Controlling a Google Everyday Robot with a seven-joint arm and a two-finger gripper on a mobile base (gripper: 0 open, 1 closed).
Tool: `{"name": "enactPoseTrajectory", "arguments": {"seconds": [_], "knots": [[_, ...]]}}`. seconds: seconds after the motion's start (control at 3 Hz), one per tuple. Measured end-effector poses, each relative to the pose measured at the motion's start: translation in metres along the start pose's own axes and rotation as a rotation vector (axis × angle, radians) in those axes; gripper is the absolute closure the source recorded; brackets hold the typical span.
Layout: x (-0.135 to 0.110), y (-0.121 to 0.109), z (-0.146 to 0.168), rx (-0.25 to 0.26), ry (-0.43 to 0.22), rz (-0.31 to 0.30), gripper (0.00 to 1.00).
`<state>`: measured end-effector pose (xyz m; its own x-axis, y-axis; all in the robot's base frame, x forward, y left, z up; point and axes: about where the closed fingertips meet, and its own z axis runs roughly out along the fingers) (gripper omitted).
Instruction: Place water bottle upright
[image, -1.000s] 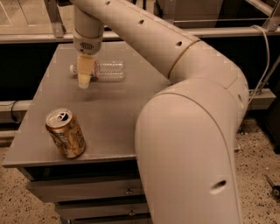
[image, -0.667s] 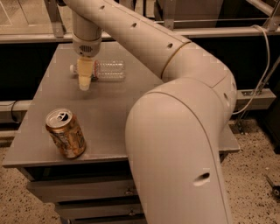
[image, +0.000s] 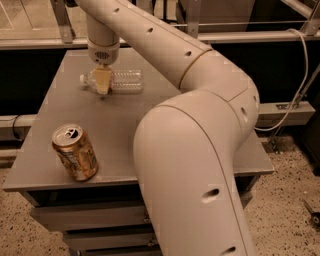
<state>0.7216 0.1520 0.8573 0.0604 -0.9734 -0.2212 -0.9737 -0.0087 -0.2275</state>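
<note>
The water bottle (image: 122, 80) lies on its side at the far part of the grey table (image: 150, 90), its white cap pointing left. It is clear and ribbed. My gripper (image: 102, 86) hangs from the arm directly over the bottle's neck end, its pale yellow fingers (image: 103, 79) pointing down in front of the bottle. The fingers hide part of the bottle near the cap.
A gold can (image: 75, 152) stands tilted near the table's front left edge. My large white arm (image: 200, 150) covers the right side of the table. A rail and cable run behind the table on the right.
The gripper has moved a little toward the bottle's middle and lower. The arm's elbow has swung left in the view. The bottle and can have not moved.
</note>
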Motion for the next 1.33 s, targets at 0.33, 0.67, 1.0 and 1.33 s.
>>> {"name": "enactPoseTrajectory", "arguments": {"seconds": [0.33,0.67,1.0,1.33], "knots": [[-0.001,-0.001,-0.004,0.000,-0.007,0.006,0.65],[0.000,-0.001,-0.017,0.010,-0.039,0.021,0.87],[0.005,0.001,-0.048,0.045,-0.129,0.066,1.00],[0.004,0.010,-0.095,0.091,-0.294,0.120,1.00]]}}
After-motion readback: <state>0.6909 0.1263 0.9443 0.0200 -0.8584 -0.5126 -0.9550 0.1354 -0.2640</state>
